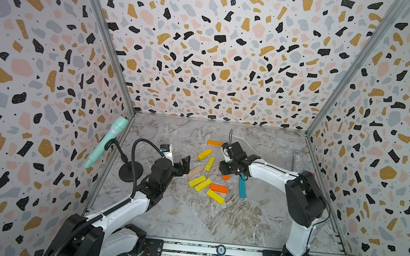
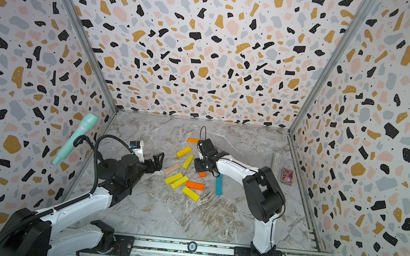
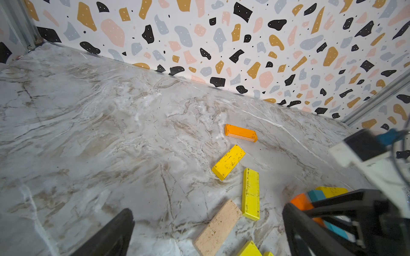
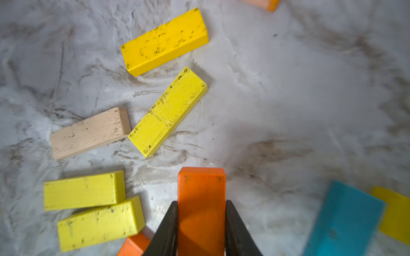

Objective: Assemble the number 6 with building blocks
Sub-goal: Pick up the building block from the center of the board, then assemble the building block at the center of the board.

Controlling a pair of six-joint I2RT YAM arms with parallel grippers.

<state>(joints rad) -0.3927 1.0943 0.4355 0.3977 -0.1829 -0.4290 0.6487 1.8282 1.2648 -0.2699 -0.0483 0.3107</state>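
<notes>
Because the orange block (image 4: 201, 184) looks like light, stiff painted wood, probably slick, pinching its long sides seems the safest hold; the right claw (image 4: 202, 205) is closed on exactly those sides, one end poking forward, among the other blocks (image 1: 202, 183) scattered mid-tabletop (image 1: 188, 218). Beside the beige block (image 1: 195, 171), the left claw (image 1: 184, 165) gapes wide, empty.

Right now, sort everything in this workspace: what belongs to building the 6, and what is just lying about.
For the job:
- yellow blocks
- loose orange blocks
- teal block
- beige block
- held orange block, clamped in the right gripper

Just lying about:
- glittery tube
- red patterned box
- mint microphone on its stand
</notes>
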